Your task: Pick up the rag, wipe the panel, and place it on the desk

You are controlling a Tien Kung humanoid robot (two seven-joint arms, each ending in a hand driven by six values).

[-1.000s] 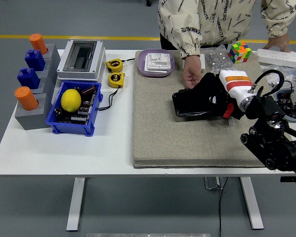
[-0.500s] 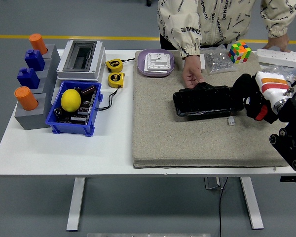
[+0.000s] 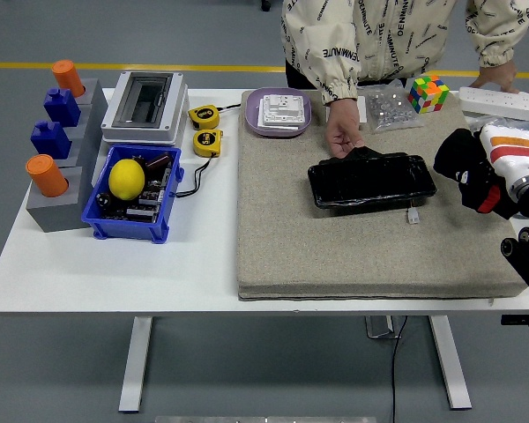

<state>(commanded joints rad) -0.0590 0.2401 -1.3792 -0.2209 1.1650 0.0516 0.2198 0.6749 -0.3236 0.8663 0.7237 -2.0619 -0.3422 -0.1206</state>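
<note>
Right hand [image 3: 473, 167] at three o'clock grips what I take for the dark crumpled rag [image 3: 458, 155], clear of the glossy black rectangular panel [image 3: 371, 181] mid-mat, but I judge wiping not done; next, moving it back left over the panel's right end.

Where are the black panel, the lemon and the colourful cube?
panel [image 3: 371, 181], head view, middle of its glossy top.
lemon [image 3: 127, 178], head view, its centre, inside the blue bin.
cube [image 3: 428, 93], head view, its front face.
</note>
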